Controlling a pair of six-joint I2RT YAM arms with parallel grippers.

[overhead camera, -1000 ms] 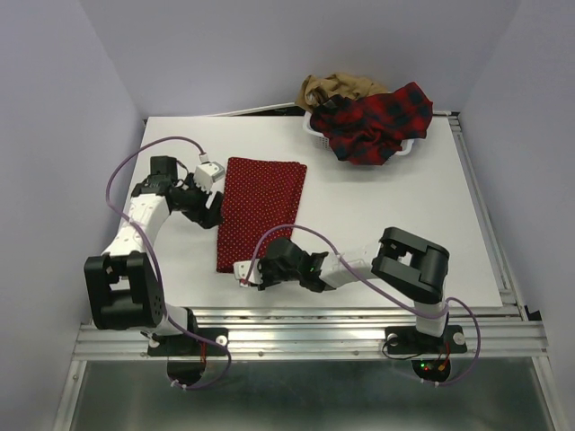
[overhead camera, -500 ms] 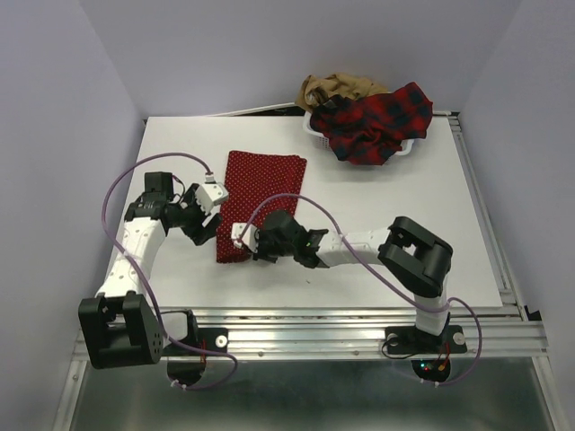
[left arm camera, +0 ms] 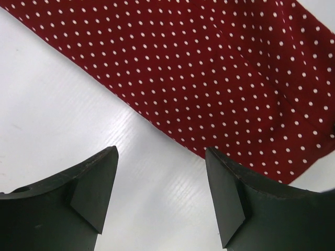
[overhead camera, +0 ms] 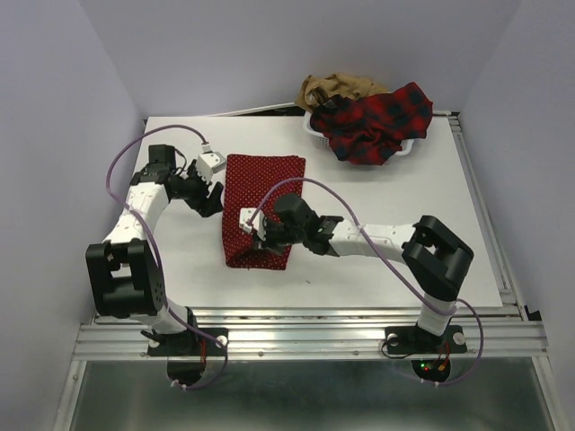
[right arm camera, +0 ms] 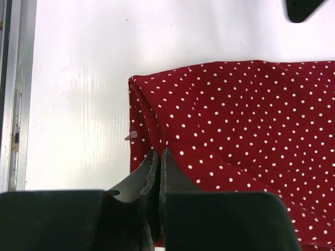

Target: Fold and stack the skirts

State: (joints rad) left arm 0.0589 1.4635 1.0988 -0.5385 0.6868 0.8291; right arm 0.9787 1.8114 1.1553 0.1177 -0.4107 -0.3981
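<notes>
Pinching a raised crease of the red dotted skirt (right arm camera: 235, 120) close to one corner, with the right gripper (right arm camera: 158, 157) and its fingertips pressed together.

Lying flat on the table (overhead camera: 404, 189) left of centre, with the plaid skirt (overhead camera: 377, 121) and the tan skirt (overhead camera: 337, 87) heaped in the white basket (overhead camera: 314, 127) at the far right corner. Holding the left gripper (left arm camera: 159, 151) spread wide over bare table just beside the skirt's left edge, gripping nothing. Likely to catch only the top layer with so thin a nip, leaving the under layer behind and folding crooked. Could slip free mid-lift, dropping the hem in a bunch. Could also drag the whole garment sideways, with no hold on the far side to anchor it.
</notes>
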